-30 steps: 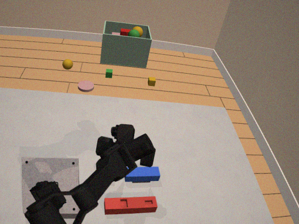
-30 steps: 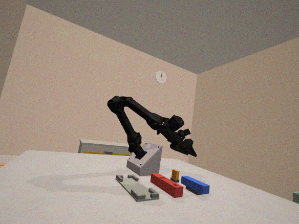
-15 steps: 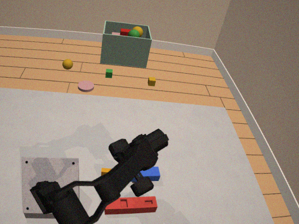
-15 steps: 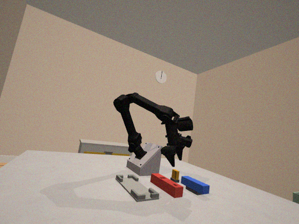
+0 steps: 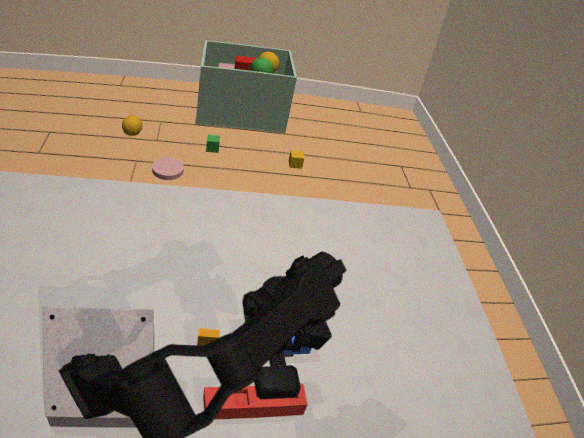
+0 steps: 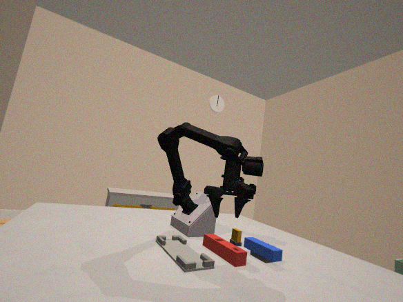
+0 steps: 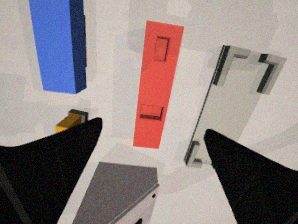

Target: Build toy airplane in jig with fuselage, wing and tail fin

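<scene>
The red fuselage (image 5: 255, 410) (image 6: 224, 249) (image 7: 158, 80) lies on the table, two sockets facing up, outside the cradle. The empty grey cradle (image 6: 176, 249) (image 7: 231, 97) is beside it. The blue wing (image 5: 303, 350) (image 6: 261, 248) (image 7: 52, 47) lies on the fuselage's other side, its dark tab underneath. The orange tail fin (image 5: 209, 333) (image 6: 237, 235) (image 7: 69, 123) stands on its dark tab near the wing's end. My gripper (image 6: 227, 217) (image 7: 155, 128) is open and empty, pointing down above the parts, the fuselage showing between its fingertips in the wrist view. The arm hides parts of the wing and fuselage in the top view.
The grey sloped base block (image 5: 100, 317) (image 6: 203, 225) (image 7: 122, 182) stands close to the fuselage's and cradle's near ends. A green bin (image 5: 245, 100) with toys stands on the floor beyond the table, with a yellow ball (image 5: 132, 125) and a pink disc (image 5: 168, 168) nearby.
</scene>
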Robot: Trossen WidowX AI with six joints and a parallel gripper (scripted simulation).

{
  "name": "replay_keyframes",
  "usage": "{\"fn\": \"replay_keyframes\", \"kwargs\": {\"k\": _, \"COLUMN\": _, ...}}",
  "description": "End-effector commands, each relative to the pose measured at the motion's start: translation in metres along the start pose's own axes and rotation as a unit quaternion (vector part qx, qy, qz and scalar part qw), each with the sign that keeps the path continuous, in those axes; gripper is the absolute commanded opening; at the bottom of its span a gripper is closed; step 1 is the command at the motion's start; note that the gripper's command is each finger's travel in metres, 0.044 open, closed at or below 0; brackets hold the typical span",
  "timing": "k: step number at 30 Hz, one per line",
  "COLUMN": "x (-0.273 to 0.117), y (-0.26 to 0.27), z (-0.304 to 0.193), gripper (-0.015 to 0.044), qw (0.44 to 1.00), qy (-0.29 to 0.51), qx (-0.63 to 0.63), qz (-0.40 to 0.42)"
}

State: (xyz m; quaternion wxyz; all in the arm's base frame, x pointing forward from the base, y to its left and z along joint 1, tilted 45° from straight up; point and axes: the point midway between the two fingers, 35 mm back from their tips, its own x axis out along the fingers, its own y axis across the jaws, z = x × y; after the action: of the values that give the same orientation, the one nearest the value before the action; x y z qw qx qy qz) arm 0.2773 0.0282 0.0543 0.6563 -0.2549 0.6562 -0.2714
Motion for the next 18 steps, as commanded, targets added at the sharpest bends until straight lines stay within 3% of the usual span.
{"fn": "replay_keyframes", "kwargs": {"k": 1, "x": 0.017, "y": -0.001, "z": 0.002, "gripper": 0.044, "qw": 1.0, "qy": -0.001, "qx": 0.006, "qz": -0.003}}
{"fn": "replay_keyframes", "kwargs": {"k": 4, "x": 0.049, "y": -0.002, "z": 0.001, "gripper": 0.044, "qw": 1.0, "qy": -0.001, "qx": 0.006, "qz": -0.004}}
{"fn": "replay_keyframes", "kwargs": {"k": 18, "x": 0.071, "y": -0.003, "z": 0.001, "gripper": 0.044, "qw": 1.0, "qy": -0.001, "qx": 0.006, "qz": -0.005}}
